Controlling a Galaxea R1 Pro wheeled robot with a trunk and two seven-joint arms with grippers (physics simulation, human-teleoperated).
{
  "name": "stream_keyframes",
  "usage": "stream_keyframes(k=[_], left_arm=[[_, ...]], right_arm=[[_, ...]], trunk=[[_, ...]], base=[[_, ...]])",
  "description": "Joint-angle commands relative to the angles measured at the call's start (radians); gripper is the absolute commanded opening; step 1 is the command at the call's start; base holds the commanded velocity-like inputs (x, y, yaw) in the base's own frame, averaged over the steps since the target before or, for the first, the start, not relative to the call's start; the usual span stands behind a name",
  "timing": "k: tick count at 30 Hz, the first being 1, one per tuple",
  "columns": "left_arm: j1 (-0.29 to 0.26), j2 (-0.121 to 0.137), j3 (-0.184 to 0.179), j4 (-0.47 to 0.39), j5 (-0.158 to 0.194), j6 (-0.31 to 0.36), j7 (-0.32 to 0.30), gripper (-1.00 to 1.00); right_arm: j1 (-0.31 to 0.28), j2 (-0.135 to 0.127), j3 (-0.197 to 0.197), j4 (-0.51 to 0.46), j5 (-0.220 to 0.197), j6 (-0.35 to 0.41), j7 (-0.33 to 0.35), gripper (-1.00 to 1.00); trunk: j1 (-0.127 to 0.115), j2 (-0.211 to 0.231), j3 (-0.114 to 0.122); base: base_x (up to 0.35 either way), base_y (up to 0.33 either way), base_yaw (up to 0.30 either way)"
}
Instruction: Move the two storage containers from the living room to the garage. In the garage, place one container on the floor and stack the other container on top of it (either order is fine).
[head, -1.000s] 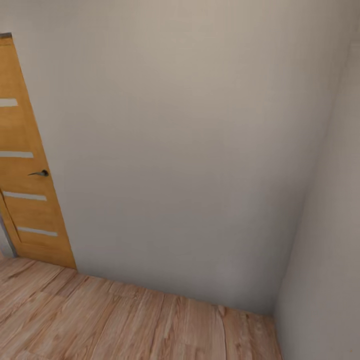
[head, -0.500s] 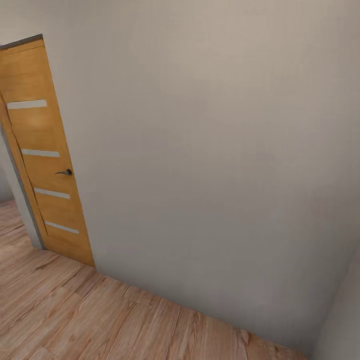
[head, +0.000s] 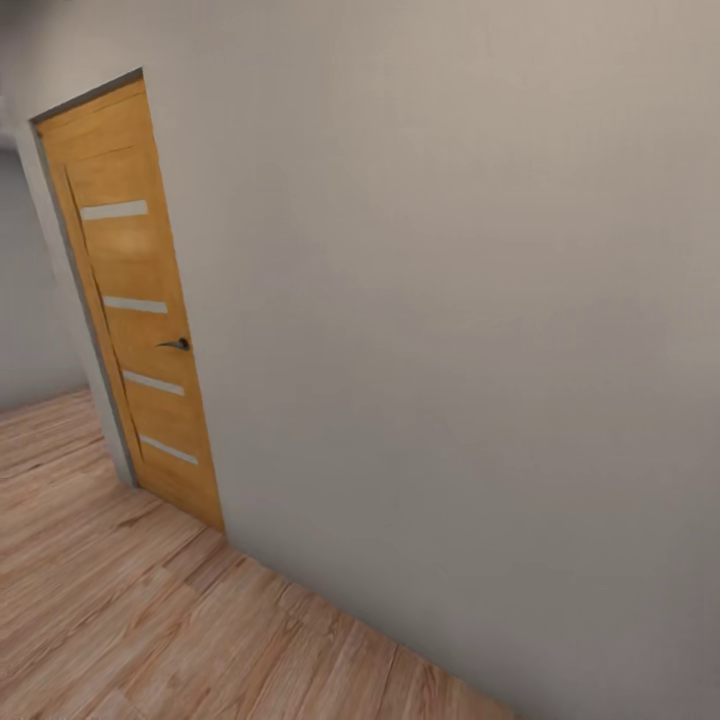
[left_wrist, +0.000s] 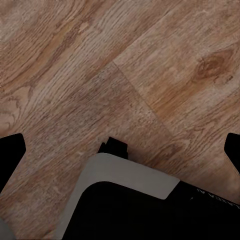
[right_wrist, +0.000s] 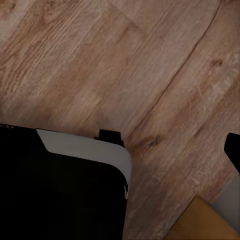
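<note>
- Carries the left gripper (left_wrist: 120, 155) low, aimed down at the wood-plank flooring (left_wrist: 75, 60). Shows dark fingertips (left_wrist: 11, 155) spread to opposite edges of the left wrist view, with nothing pinched between. Judged a stowed travel pose, which keeps the arm clear of walls and door frames.
- Aims the right gripper (right_wrist: 120, 150) down likewise, over the same flooring. Shows one fingertip (right_wrist: 233, 150) against the planks and loses the other against the black robot base (right_wrist: 60, 190). Cannot tell whether spread or pressed together.
- Places the black, grey-edged robot base under both wrist cameras, resting on the planks.
- Offers no means of locating the two storage containers from these pictures. Glossy light planks rather than grey concrete suggest a place outside the garage, so judged a transit step.
- Faces a plain cream wall (head: 450, 300) close ahead in the head view.
- Presents, farther off along that wall, an orange wood door (head: 140, 300) with a dark lever handle (head: 177, 344), closed as far as can be judged.
</note>
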Motion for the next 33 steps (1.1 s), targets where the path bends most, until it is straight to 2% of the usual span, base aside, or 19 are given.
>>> stream_keyframes(k=[1, 8, 33], left_arm=[[-0.001, 0.000, 0.008, 0.001, 0.000, -0.003, 0.001, 1.00], [-0.001, 0.000, 0.008, 0.001, 0.002, -0.003, 0.001, 1.00], [-0.001, 0.000, 0.008, 0.002, 0.001, -0.004, 0.001, 1.00]], right_arm=[[-0.001, 0.000, 0.007, 0.003, -0.010, -0.006, -0.001, 1.00], [-0.001, 0.000, 0.002, 0.004, -0.021, -0.012, -0.001, 1.00], [-0.001, -0.002, 0.000, 0.004, -0.017, -0.014, -0.001, 1.00]], trunk=[[0.001, -0.001, -0.001], [0.001, -0.001, -0.001], [0.001, -0.001, -0.001]], base=[[0.234, 0.000, 0.270], [0.138, 0.000, 0.272], [0.003, 0.000, 0.284]])
